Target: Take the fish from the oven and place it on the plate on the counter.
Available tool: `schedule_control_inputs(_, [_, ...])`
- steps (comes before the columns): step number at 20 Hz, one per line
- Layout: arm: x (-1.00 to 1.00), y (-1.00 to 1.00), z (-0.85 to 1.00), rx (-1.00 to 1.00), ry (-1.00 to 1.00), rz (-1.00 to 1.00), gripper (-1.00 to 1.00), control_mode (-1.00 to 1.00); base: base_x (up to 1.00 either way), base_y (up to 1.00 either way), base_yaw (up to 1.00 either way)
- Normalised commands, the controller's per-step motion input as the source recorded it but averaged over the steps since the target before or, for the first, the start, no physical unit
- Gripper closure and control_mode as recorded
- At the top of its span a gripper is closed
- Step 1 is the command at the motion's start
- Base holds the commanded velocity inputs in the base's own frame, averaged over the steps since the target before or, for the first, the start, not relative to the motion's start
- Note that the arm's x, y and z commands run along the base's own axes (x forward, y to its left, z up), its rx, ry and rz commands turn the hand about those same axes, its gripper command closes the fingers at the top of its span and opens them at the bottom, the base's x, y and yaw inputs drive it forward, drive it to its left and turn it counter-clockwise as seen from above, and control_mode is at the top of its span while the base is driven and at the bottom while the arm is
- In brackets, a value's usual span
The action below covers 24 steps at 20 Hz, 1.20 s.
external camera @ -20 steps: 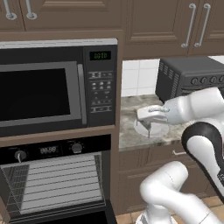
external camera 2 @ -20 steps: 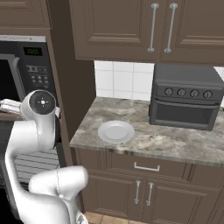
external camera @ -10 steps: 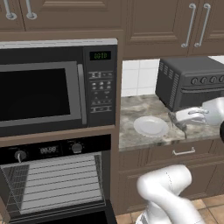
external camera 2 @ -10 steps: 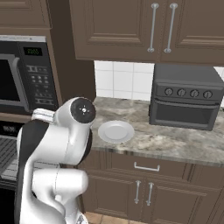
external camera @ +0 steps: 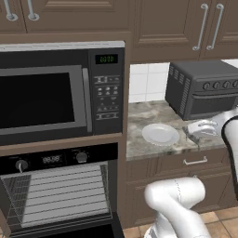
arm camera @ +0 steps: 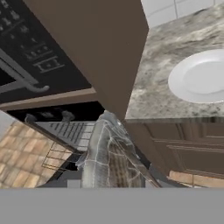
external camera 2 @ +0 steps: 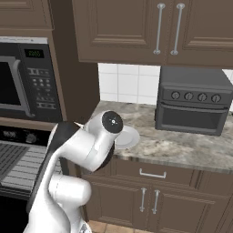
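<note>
Grey fish (arm camera: 105, 153): clamped in the gripper (external camera: 201, 129), off the counter's (external camera: 144, 148) front edge.
Plate (external camera: 160, 134): near the counter's front edge, bare.
Risk: a release short of the plate drops the fish onto stone or floor.
Change: arm has swung rightwards past the plate; oven (external camera: 58, 197) open.

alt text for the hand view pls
A grey fish sits held in the gripper at the bottom, with the empty white plate on the stone counter upper right and the open oven behind on the left.

Plate (external camera 2: 125, 136) half behind arm
</note>
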Motion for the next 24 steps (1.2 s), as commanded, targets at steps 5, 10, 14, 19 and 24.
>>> schedule_control_inputs(5, [1.0,-0.13,-0.41,-0.02,0.23,-0.04,1.0,-1.0,0.0,0.0,0.0])
schedule_control_inputs(10, [1.0,-0.36,-0.05,-0.04,0.29,-0.02,1.0,-1.0,0.0,0.0,0.0])
schedule_control_inputs(14, [1.0,-0.14,-0.06,-0.05,0.38,-0.01,1.0,-1.0,0.0,0.0,0.0])
schedule_control_inputs(19, [0.86,0.0,-0.16,-0.07,0.17,0.0,1.0,-1.0,0.0,0.0,0.0])
schedule_control_inputs(24, [0.44,0.0,-0.51,-0.1,0.01,0.0,1.0,-1.0,0.0,0.0,0.0])
